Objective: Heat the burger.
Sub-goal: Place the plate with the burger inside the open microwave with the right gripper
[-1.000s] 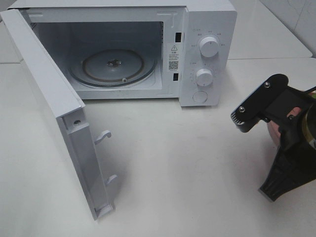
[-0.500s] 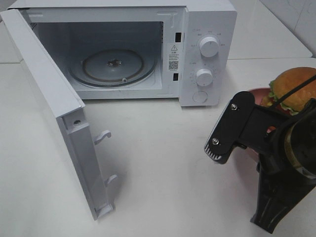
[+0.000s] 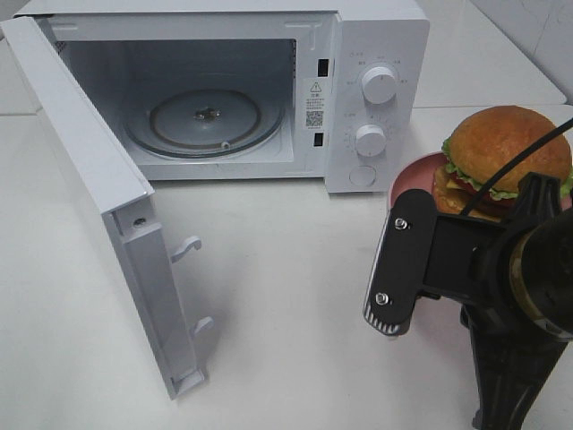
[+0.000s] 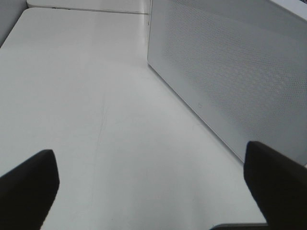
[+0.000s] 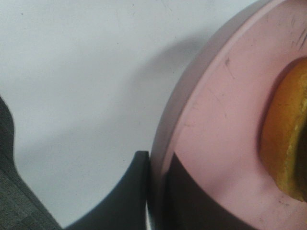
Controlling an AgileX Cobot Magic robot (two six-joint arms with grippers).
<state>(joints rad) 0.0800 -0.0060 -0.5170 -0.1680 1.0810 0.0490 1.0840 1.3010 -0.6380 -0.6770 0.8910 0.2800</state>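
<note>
One burger, at the right edge of the overhead frame at mid-height, sitting on a pink plate.

Handling estimate:
- Loose stack: bun, lettuce frill, cheese and patty. Likely light and soft.
- Layers could shear or slide if squeezed or tipped, and the glossy bun top offers poor purchase.
- Best not gripped directly. The stiff plate is the better handle, taken at the rim.

Right gripper does exactly that. The wrist view shows its dark fingers pinched together on the thin plate rim, with the burger's edge in the right half of that frame. A shadow under the rim suggests the plate is off the table, though this is not certain. Holding by one edge makes the load lopsided, and the smooth plate could pivot in the pinch, so it should be kept level.

Left gripper: jaws spread wide with nothing between them, over bare table beside a white perforated panel, probably the door.

Microwave fills the upper left to upper centre of the overhead frame. Its door is swung open toward the lower left, and the glass turntable is visible inside.
</note>
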